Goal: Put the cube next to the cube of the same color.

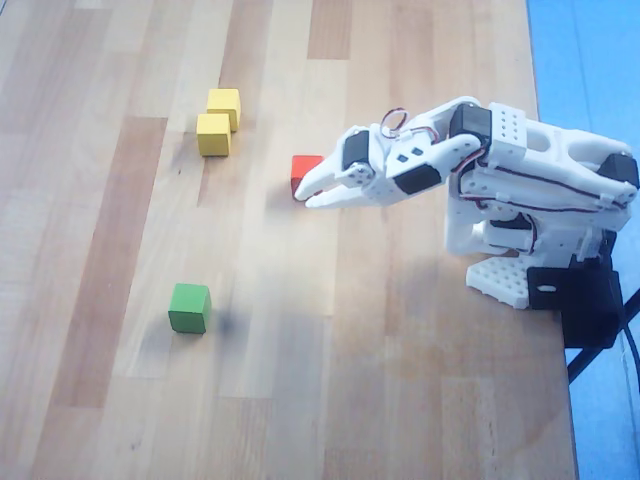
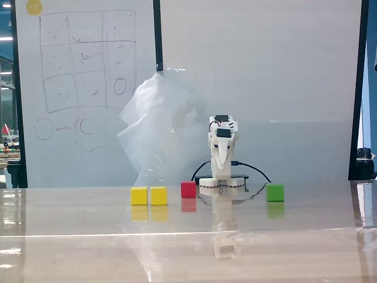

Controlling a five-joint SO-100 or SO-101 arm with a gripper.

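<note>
Two yellow cubes sit side by side with a small gap between them at the upper left of the overhead view: one cube (image 1: pixel 213 135) nearer, the other cube (image 1: pixel 224 102) just behind it. In the fixed view they stand as a pair, cube (image 2: pixel 139 196) and cube (image 2: pixel 158 196). My gripper (image 1: pixel 305 196) is folded back toward the base, shut and empty, its tips at the lower left edge of the red cube (image 1: pixel 303 172). In the fixed view the gripper (image 2: pixel 221 171) points down in front of the base.
A red cube (image 2: pixel 188 189) and a green cube (image 1: pixel 189 307) (image 2: pixel 274 193) lie apart on the wooden table (image 1: pixel 120 400). The arm's base (image 1: pixel 530 250) stands at the right edge. A plastic bag (image 2: pixel 156 130) and a whiteboard are behind.
</note>
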